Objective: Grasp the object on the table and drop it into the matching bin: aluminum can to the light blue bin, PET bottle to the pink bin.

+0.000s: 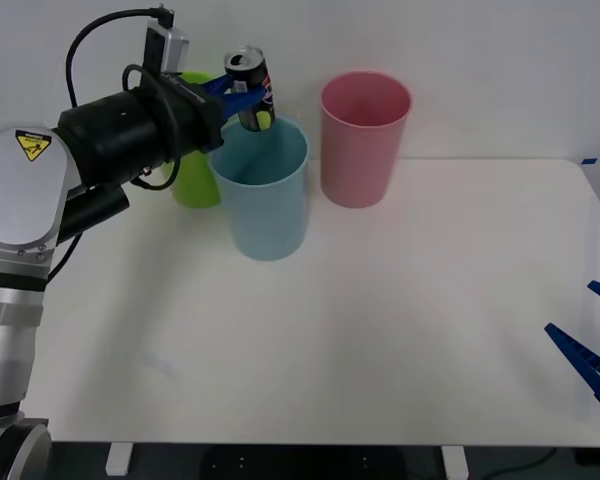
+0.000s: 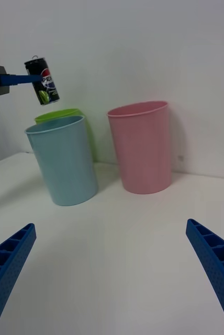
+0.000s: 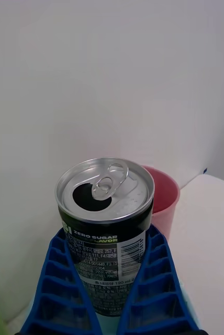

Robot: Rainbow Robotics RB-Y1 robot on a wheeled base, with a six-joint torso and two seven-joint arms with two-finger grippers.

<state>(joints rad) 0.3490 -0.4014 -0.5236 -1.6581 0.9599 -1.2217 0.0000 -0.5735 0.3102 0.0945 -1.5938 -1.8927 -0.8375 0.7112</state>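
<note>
The left gripper (image 1: 242, 95) is clamped on the aluminum can (image 1: 249, 88), one blue ribbed finger on each side of the can body. The can is held upright in the air, above the rim of the light blue bin (image 1: 265, 190), with its opened silver top facing up. A lime green bin (image 1: 193, 180) stands just behind the light blue bin, and the pink bin (image 1: 361, 138) stands beside it on the table (image 1: 400, 330). The right gripper (image 2: 112, 272) hovers near the table's right edge, fingers spread wide apart and holding nothing.

Lab, bare white wall (image 1: 480, 50), white table (image 1: 380, 330)
</note>
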